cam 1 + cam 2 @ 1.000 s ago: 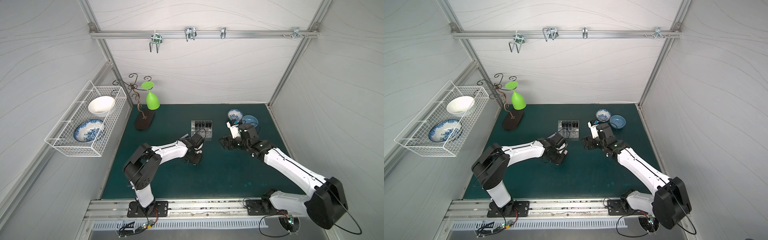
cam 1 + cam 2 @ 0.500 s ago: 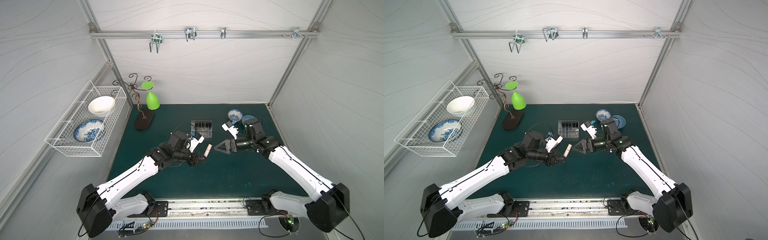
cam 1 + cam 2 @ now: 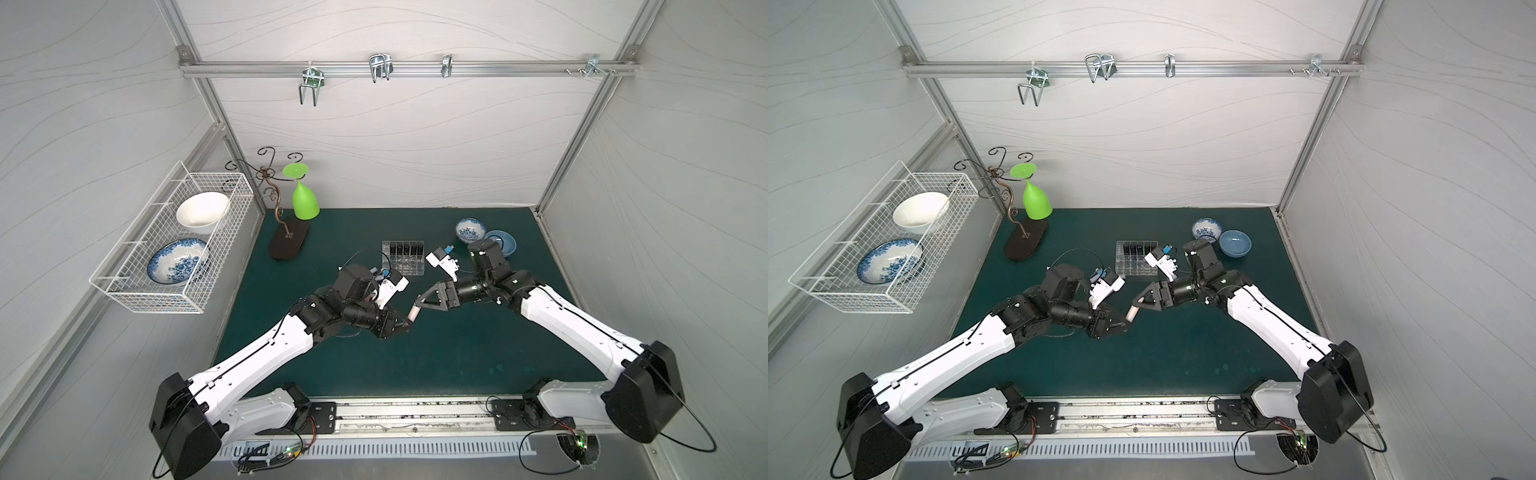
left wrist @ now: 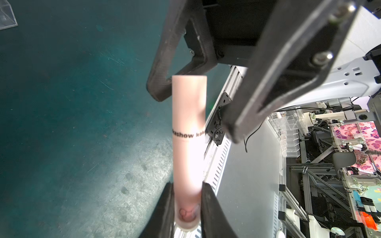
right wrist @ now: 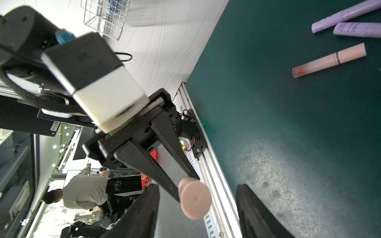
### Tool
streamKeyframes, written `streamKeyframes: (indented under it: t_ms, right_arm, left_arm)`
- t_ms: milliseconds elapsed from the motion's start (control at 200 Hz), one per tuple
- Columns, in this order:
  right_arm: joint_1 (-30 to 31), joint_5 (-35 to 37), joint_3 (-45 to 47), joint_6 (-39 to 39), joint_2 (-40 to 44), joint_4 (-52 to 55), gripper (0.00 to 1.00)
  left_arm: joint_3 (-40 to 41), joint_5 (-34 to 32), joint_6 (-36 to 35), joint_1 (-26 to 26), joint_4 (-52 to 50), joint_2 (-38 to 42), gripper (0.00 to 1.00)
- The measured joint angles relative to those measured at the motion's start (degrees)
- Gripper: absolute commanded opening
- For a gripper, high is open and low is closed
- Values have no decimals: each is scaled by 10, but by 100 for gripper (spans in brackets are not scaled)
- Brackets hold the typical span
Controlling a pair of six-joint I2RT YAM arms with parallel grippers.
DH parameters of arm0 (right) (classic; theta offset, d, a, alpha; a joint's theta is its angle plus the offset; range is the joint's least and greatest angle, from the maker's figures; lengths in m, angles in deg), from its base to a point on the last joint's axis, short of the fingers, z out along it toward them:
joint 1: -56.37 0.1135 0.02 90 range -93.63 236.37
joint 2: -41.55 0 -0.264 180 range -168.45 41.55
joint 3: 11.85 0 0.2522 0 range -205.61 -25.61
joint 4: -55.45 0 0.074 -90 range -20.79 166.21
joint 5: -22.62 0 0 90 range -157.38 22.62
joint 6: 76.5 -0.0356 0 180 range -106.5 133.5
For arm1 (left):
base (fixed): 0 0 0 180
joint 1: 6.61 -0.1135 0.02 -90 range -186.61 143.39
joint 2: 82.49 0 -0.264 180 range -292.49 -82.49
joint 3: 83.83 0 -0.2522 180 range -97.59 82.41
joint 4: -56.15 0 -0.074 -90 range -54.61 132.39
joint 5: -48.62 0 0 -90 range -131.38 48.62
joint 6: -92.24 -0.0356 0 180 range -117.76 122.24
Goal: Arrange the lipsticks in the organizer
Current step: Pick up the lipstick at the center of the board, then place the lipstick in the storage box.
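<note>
The white wire basket [image 3: 137,291] on the wall past the bench's [image 3: 457,353] left edge holds a white bowl [image 3: 202,211] and a blue-patterned bowl [image 3: 178,262]; the clear organizer [image 3: 404,257] near the middle of the back edge has black lipsticks [image 3: 405,249] standing in its rearmost row, other cells unreadable. Over the bench's middle the left hand [image 4: 186,206] is clamped narrow on the clear end of a pink lipstick [image 4: 188,134], and the right hand [image 3: 420,302] stands wide, a finger either side of its capped end. Two lilac lipsticks [image 5: 346,16] and a second pink lipstick [image 5: 329,59] lie on the bench, visible only from the right wrist.
</note>
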Motion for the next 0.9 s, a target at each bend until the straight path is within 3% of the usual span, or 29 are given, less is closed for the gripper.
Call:
streamKeyframes:
  t_ms: [195, 315, 375, 405, 430, 470, 635, 895]
  right_arm:
    - [2, -12, -10, -19, -10, -23, 32]
    - [6, -15, -9, -27, -10, -32, 22]
    - [8, -15, -8, -30, -10, -34, 19]
    - [8, -14, -7, -29, -9, -35, 19]
    - [8, -12, -7, -29, -9, -35, 18]
    - [8, -7, -6, -28, -8, -33, 18]
    - [8, 64, -13, 2, -8, -2, 20]
    - [8, 310, -97, 72, -56, 42, 19]
  left_arm:
    - [0, -1, 0, 0, -5, 11, 17]
    - [0, -11, -1, 0, -13, 14, 26]
    - [0, -19, -2, 0, -15, 14, 48]
    - [0, -26, -3, 0, -17, 14, 73]
    - [0, -33, -5, 0, -21, 14, 87]
    - [0, -48, -3, 0, -26, 14, 99]
    - [0, -159, 3, 0, -47, 23, 100]
    - [24, -339, 12, -1, -49, 80, 99]
